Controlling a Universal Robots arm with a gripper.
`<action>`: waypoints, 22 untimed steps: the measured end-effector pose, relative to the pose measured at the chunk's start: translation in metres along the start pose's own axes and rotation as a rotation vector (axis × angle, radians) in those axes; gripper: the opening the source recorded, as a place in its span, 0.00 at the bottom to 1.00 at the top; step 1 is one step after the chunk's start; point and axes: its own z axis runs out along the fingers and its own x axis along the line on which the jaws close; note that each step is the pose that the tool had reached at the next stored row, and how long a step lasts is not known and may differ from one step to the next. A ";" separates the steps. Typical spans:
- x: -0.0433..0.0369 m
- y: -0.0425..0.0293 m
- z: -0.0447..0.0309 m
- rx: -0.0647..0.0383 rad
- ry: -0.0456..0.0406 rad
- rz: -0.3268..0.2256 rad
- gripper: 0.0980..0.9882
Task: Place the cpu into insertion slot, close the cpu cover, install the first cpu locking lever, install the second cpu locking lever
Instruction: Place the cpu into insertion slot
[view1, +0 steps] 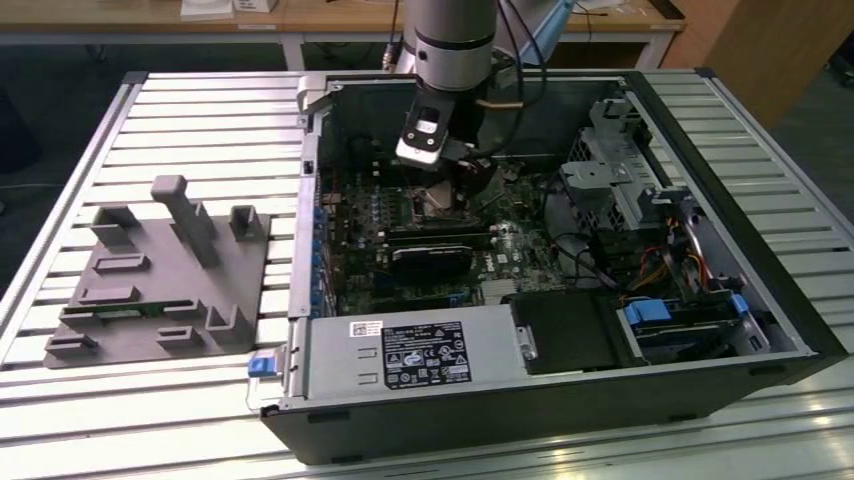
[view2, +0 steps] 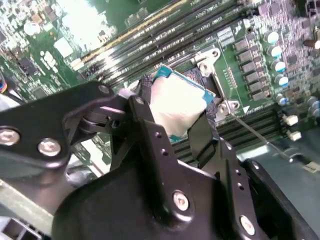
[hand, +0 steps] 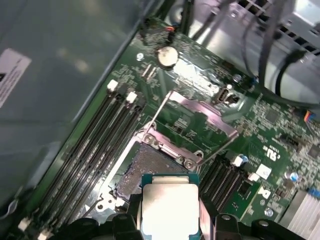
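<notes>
The cpu (hand: 170, 207), a flat square chip with a silvery face, hangs just above the open insertion slot (hand: 146, 169) on the green motherboard. My gripper (hand: 170, 216) is shut on it, its black fingers (view2: 146, 117) pressing on two opposite edges of the cpu (view2: 177, 107). The cpu cover (hand: 192, 102), a silver frame with a square window, stands swung up on the far side of the slot. Two thin wire levers (hand: 159, 112) stick up beside the slot. In the exterior view my gripper (view1: 447, 185) reaches down into the case.
The open computer case (view1: 747, 290) lies on a slatted metal table (view1: 200, 110). Black memory slots (hand: 95, 155) run along both sides of the socket. A grey fixture block (view1: 160, 270) sits at the exterior view's left. Cables and a drive cage (view1: 627, 170) crowd the exterior view's right.
</notes>
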 end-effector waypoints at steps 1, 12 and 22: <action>0.0000 0.0000 0.0001 0.001 -0.0006 0.015 0.50; 0.0000 0.0000 0.0013 0.008 -0.0072 0.189 0.50; 0.0001 -0.0001 0.0036 0.015 -0.0123 0.361 0.50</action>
